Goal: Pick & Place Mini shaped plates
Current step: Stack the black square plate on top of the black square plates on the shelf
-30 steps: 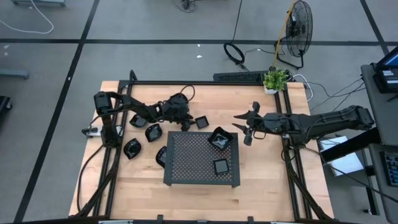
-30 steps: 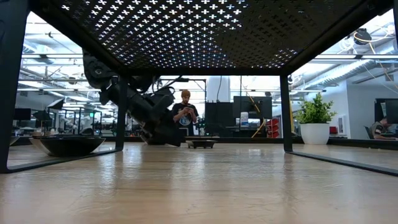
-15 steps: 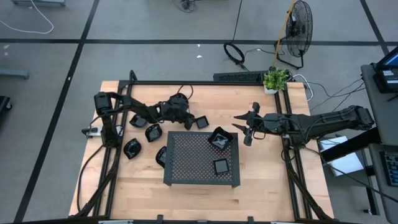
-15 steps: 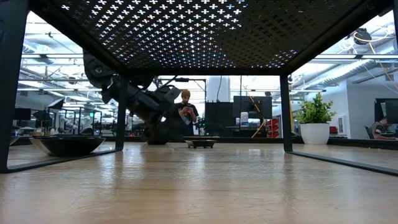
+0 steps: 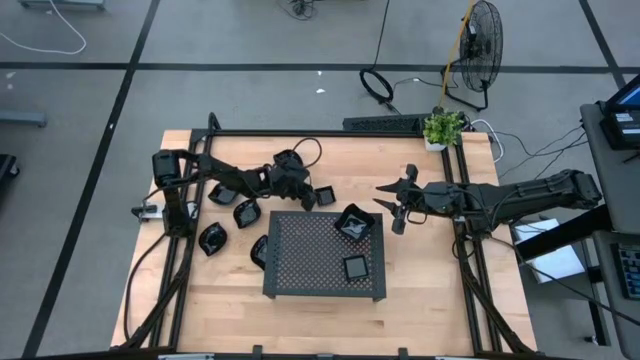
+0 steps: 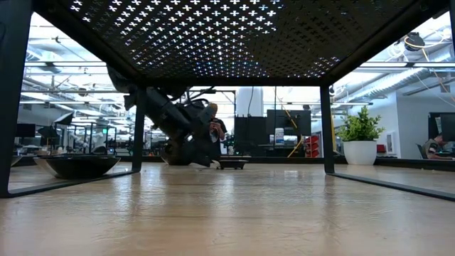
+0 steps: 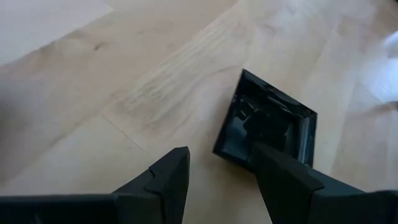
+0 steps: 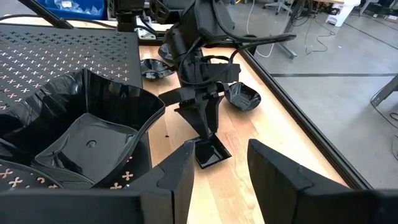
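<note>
The left gripper (image 7: 217,171) is hanging with fingers (image 7: 166,177) apart and empty just over a square plate (image 7: 268,123) lying beside the tray's (image 5: 322,258) far edge; I judge the pick is starting. Next, descending to straddle its rim, clearing the tray frame. The right gripper (image 8: 217,168) is waiting, parted, by the tray's right rear corner.

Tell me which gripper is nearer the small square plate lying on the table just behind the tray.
Left. The left gripper hangs right beside the small square plate, fingers open. The right gripper waits farther off, past the tray's right rear corner.
</note>
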Controlling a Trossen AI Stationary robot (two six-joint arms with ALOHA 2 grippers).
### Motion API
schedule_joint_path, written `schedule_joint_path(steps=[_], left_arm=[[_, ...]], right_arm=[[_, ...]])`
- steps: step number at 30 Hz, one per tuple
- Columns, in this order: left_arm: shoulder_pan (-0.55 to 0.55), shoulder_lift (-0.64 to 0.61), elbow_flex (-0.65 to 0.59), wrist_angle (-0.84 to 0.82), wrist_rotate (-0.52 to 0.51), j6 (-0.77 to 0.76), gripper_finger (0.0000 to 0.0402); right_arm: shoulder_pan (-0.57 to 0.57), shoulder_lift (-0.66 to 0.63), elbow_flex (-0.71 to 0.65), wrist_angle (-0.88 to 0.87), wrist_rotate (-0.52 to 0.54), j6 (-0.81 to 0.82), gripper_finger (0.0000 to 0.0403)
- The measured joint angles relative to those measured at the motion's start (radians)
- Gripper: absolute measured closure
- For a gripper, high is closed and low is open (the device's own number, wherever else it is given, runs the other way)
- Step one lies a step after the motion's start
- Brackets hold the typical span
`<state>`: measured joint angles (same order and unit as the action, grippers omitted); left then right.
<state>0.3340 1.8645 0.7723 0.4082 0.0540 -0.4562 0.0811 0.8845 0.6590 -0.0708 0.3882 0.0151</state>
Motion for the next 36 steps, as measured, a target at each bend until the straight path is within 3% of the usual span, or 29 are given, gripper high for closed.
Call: schedule_joint_path(steps=[9,21,36], left_arm=[[0.003,0.0,0.002,0.0,-0.013,-0.032,0.0236],[0.006,0.0,0.002,-0.005,-0.012,-0.065,0.039],[0.01,-0.044,0.002,-0.052,-0.012,0.025,0.0398]], right_arm=[[0.0,0.0,0.0,0.0,0.001,0.0,0.0266],[0.0,0.0,0.001,0.0,0.001,0.0,0.0266],[0.0,0.0,0.001,0.0,0.0,0.0,0.0266]])
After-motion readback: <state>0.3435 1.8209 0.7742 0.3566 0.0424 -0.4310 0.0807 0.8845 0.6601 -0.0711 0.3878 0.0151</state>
